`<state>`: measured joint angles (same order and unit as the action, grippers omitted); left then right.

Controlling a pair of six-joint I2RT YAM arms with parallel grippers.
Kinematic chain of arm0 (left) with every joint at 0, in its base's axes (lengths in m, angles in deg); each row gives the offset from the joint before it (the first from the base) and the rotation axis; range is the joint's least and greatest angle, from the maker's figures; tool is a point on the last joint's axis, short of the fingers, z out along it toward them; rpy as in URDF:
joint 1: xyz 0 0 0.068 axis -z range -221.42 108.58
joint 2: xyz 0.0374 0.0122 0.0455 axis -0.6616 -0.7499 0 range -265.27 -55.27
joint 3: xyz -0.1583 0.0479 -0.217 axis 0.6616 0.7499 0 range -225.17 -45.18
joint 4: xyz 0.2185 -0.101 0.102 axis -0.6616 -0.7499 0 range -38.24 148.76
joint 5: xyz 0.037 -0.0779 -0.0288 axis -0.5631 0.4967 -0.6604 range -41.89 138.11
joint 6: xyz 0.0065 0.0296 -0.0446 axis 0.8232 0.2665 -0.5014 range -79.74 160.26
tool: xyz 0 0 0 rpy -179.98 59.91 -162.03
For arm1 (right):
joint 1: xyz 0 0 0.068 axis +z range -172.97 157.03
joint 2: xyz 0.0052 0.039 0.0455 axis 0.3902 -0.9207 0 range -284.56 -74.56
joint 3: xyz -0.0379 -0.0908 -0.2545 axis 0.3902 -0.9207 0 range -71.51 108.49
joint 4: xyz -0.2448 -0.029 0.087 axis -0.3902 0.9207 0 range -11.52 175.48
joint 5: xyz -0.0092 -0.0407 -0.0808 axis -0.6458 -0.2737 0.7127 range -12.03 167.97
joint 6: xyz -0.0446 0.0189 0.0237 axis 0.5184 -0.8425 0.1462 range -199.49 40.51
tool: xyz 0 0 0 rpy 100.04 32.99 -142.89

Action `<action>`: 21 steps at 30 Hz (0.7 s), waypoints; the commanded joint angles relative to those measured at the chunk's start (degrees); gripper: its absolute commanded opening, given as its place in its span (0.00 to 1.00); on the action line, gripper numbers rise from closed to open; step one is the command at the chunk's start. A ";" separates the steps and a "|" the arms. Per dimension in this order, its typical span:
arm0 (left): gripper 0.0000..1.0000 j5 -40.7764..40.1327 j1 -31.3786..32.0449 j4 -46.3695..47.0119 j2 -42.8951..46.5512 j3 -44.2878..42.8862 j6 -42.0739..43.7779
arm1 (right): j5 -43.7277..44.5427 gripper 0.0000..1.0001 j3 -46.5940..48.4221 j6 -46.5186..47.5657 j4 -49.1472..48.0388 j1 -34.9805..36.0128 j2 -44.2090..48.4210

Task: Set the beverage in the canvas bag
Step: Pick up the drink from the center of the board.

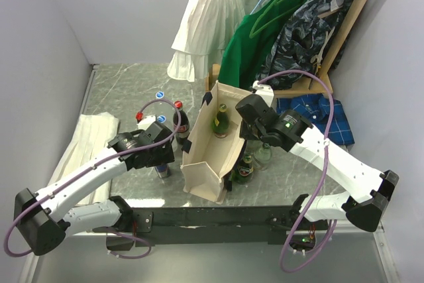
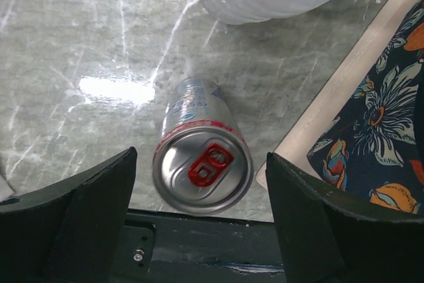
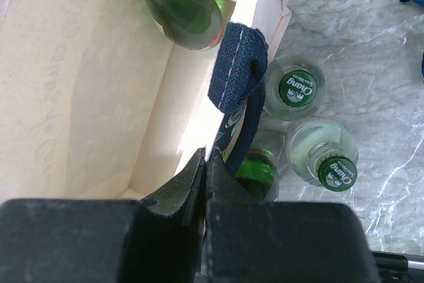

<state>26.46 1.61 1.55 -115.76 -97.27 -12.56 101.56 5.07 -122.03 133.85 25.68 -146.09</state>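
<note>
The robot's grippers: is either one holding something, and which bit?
The right gripper is shut on the canvas bag, pinching its rim beside the navy strap. The left gripper is open around a can, holding nothing.

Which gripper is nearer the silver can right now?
Left. The left gripper hangs open straight over the silver can, straddling it. The right gripper is on the far side of the canvas bag, shut on its rim.

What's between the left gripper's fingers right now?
A silver can with a red pull tab, standing on the table, clear of both left fingers. The left wrist view shows it.
</note>
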 commanded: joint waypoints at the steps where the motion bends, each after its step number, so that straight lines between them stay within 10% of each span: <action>1: 0.83 1.35 -0.49 3.07 -1.21 0.24 1.31 | 1.63 0.00 1.65 0.00 0.35 0.58 -0.45; 15: 0.66 1.61 -0.84 4.04 -3.06 1.03 1.84 | 1.89 0.00 1.74 0.36 0.44 0.58 -0.54; 21: 0.28 1.26 -0.84 3.25 -3.41 0.77 1.58 | 1.54 0.00 1.47 0.36 0.26 0.58 -0.46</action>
<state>27.47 0.93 4.46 -118.97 -96.88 -11.16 101.91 5.07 -121.86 133.83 25.81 -146.17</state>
